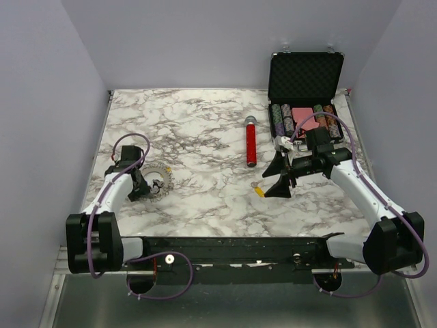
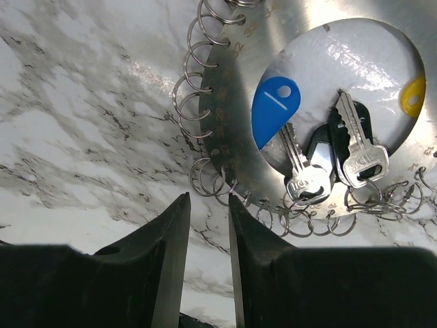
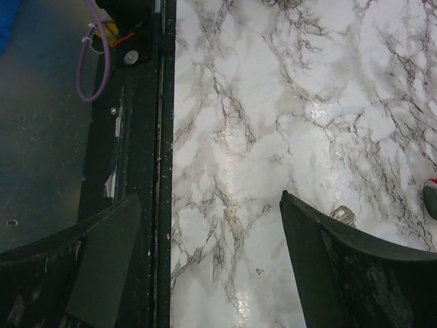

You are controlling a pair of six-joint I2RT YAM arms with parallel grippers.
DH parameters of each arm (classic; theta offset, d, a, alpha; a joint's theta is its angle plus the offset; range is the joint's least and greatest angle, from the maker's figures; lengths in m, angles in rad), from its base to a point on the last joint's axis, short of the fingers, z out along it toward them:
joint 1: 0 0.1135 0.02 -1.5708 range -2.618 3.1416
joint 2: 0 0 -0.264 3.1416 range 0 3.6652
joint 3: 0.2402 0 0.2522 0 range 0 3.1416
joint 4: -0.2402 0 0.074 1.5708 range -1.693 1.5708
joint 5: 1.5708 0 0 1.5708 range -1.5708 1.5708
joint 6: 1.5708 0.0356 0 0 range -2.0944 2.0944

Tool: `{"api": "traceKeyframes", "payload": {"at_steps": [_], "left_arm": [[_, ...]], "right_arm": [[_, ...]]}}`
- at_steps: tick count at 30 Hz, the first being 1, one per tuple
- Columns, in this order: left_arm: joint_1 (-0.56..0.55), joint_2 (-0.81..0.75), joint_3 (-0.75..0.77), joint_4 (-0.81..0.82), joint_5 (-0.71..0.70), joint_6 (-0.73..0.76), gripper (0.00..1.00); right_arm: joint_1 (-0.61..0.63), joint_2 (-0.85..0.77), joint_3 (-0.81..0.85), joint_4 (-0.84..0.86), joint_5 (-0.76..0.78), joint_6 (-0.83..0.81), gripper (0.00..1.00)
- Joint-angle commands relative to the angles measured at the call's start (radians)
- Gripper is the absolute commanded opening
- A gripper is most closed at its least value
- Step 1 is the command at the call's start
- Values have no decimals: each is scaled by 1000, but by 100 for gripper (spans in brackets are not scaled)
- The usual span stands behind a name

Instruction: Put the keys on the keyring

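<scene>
Left gripper [image 2: 208, 198] is hovering with jaws narrowly parted, gripping nothing; the keyring [image 2: 232, 89] is lying just ahead of its tips, with keys [image 2: 358, 154] resting inside the ring. Right gripper [image 3: 210, 198] is standing wide open, with what appears to be a loose key [image 3: 341, 215] lying just beside one finger.

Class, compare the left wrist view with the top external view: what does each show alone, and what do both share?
Left wrist only: two silver keys and a blue tag inside the keyring. Top external only: the red cylinder, the open poker-chip case, the right pincer, a loose yellow-headed key. Both: the keyring, the left pincer, the marble table.
</scene>
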Motion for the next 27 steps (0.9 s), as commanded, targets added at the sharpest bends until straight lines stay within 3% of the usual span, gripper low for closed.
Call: {"api": "traceKeyframes", "payload": {"at_steps": [1, 9, 13, 23, 27], "left_arm": [[24, 35, 30, 4, 14, 21, 37], [36, 101, 45, 9, 34, 31, 37], [40, 113, 48, 9, 43, 36, 31], [33, 76, 37, 13, 77, 47, 2], [20, 46, 27, 13, 118, 50, 0]], "right_arm": [[-4, -26, 32, -32, -42, -26, 91], [-2, -32, 32, -46, -50, -35, 91], [-2, -35, 32, -49, -51, -38, 91], [-2, -37, 32, -52, -51, -41, 91], [-2, -35, 33, -52, -51, -41, 91]]}}
